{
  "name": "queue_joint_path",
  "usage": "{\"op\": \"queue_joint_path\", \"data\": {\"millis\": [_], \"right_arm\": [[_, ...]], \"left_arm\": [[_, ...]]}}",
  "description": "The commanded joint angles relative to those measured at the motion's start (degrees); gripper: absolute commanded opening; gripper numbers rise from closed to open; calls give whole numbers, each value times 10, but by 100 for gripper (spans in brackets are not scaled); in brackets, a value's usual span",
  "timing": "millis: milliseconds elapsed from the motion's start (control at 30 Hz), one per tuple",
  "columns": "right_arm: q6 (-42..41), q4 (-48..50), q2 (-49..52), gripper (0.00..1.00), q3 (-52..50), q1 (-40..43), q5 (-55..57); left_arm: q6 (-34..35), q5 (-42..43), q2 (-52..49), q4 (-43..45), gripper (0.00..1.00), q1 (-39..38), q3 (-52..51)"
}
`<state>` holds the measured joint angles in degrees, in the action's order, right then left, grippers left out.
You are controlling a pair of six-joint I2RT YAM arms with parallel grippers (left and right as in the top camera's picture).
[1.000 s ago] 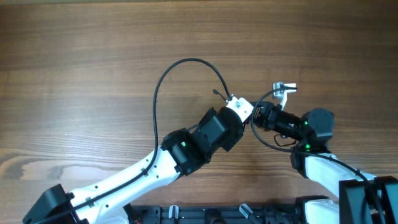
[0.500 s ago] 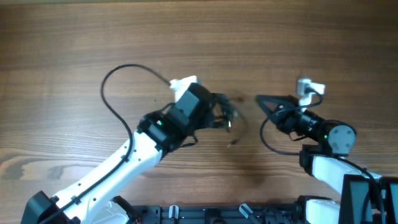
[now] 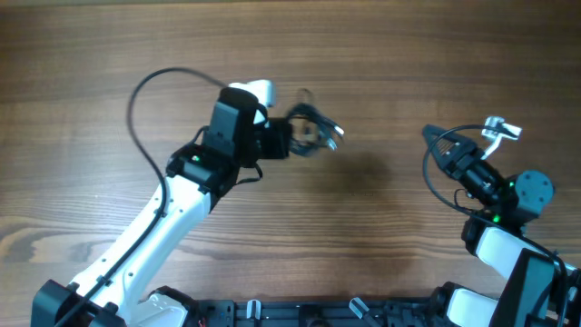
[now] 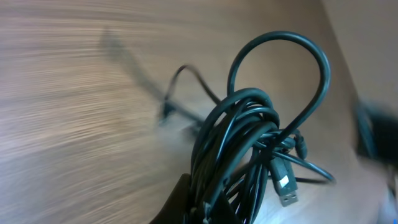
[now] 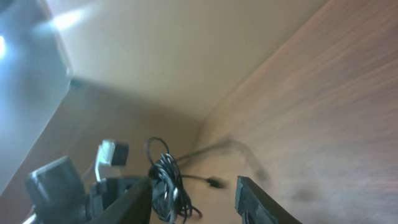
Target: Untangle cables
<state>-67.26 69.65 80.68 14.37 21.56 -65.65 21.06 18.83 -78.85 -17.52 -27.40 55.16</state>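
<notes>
The cables [image 3: 314, 130] are a bunched knot of thin black cords with a silver USB plug end. My left gripper [image 3: 292, 142] is shut on the knot and holds it out to the right of the arm, blurred by motion. In the left wrist view the bundle [image 4: 245, 146] fills the middle, with a loop sticking up, the USB plug [image 4: 285, 185] hanging, and my gripper [image 4: 205, 211] clamped at its base. My right gripper [image 3: 438, 145] is open and empty, well to the right of the bundle. In the right wrist view its fingers [image 5: 252, 200] frame the distant bundle [image 5: 168, 185].
The wooden table [image 3: 390, 54] spreads all around. Thicker black arm cables [image 3: 136, 100] [image 3: 431, 186] arc off the left arm and loop beside the right arm. The left arm body [image 5: 59, 186] shows far off in the right wrist view.
The two grippers were together at mid-table. The left arm has swung left and away carrying the knot. The right arm has pulled back to the right, open and empty.
</notes>
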Motion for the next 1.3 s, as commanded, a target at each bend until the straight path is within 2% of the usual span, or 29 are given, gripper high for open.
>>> {"op": "queue_joint_path", "data": {"millis": [0,67,100,233,500,600,700,767,1033,1133,1167,1200,1267], "right_arm": [[64,1,-2,52,3,-31,-66],[130,1,-2,56,3,-45,-76],[163,0,-2,58,3,-54,-78],[163,2,-2,60,3,-69,-78],[159,92,-2,61,4,-155,-75],[118,128,-2,61,4,-169,-76],[63,213,-2,61,4,-170,-83],[37,252,-4,64,5,-170,-85],[37,252,-4,64,7,-178,-88],[37,252,-4,66,7,-199,-56],[37,250,-4,68,8,-203,-14],[52,240,-4,75,15,-204,40],[106,181,-4,82,54,-204,85]], "left_arm": [[-217,119,1,-2,4,-28,3],[-218,157,1,2,4,-31,3],[-227,219,1,9,4,-28,3],[-266,377,1,7,4,0,3],[-284,487,1,-6,4,10,3],[-284,489,1,-19,4,10,3],[-284,489,1,-27,4,10,3],[-284,489,1,-26,4,10,3],[-283,485,1,-27,4,4,3],[-258,432,-2,-27,4,4,3],[-242,398,-4,-27,4,4,3],[-236,376,-7,-26,4,10,3],[-236,377,-7,-24,4,25,3]]}}
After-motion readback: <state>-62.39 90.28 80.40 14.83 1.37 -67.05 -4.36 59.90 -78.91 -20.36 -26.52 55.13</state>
